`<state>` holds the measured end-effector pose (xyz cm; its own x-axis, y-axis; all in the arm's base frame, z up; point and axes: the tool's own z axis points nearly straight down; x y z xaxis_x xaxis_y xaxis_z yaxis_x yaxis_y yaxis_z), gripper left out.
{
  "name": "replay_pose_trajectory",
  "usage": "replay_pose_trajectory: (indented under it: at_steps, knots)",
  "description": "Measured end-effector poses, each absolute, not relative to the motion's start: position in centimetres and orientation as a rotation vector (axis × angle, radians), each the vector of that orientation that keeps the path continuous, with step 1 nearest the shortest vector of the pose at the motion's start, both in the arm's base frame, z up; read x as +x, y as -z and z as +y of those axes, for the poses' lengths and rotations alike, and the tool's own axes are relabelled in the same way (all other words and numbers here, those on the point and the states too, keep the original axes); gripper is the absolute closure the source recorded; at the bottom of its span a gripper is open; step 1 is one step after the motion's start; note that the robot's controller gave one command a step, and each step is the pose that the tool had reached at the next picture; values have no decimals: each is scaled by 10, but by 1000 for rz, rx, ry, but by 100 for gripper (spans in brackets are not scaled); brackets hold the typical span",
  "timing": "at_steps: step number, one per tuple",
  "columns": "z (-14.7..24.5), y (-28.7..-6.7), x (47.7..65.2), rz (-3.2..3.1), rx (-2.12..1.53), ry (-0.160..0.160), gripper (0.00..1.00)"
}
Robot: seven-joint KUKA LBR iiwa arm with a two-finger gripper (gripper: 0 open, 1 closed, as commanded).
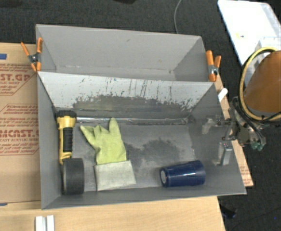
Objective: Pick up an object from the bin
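dark blue cup lies on its side low and right on the floor of the bin in the camera view, long axis running left to right, open mouth facing right. it sits near my gripper, below and to its left, not touching. my jaws stand spread by the right wall.

Looks down on the grey bin from above and somewhat to one side, close enough to take in every rim, with the arm at the bin's right edge.
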<state>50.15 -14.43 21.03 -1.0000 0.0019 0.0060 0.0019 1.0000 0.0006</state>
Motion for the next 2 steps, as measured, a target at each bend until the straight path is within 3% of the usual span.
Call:
replay_pose_trajectory:
  at_steps: [1,2]
  knots:
    - [-144,-215,503,-3144,0,-2,0]
    - [-96,-124,489,-3137,225,-2,0]
